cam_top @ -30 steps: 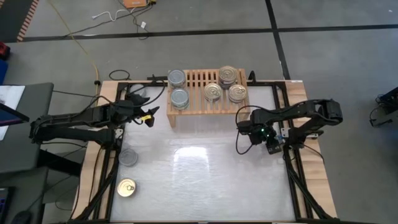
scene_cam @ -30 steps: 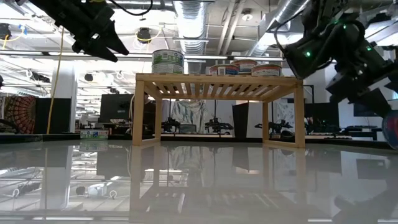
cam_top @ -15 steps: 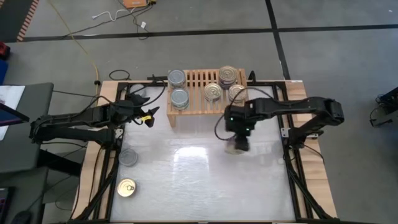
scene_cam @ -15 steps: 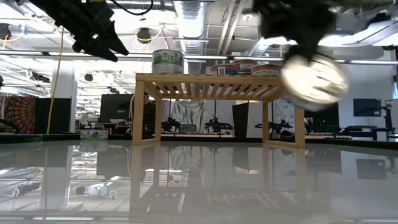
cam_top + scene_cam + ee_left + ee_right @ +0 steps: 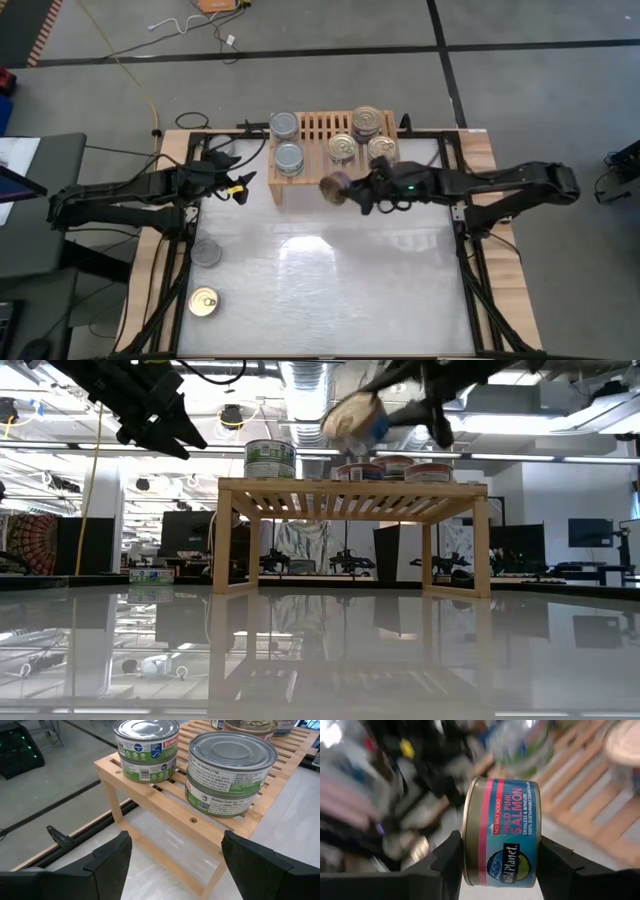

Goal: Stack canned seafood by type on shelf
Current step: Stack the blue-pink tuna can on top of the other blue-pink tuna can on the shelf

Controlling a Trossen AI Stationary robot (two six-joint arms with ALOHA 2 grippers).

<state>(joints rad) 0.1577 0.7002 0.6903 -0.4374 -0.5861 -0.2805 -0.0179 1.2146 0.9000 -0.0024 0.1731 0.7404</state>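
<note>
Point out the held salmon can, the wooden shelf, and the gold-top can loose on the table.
pink-label salmon can [image 5: 507,837]: right wrist view, label side
light-wood slatted shelf [image 5: 312,128]: high view, bare slats
gold-top round can [image 5: 203,301]: high view, lid

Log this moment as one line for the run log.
right gripper: holds salmon can, above shelf front | left gripper: open, idle by shelf

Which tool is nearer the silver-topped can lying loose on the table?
Left. The left tool hangs beside the shelf, up-table from the silver-topped can. The right tool, shut on a salmon can, is across at the shelf front, farther off.
</note>
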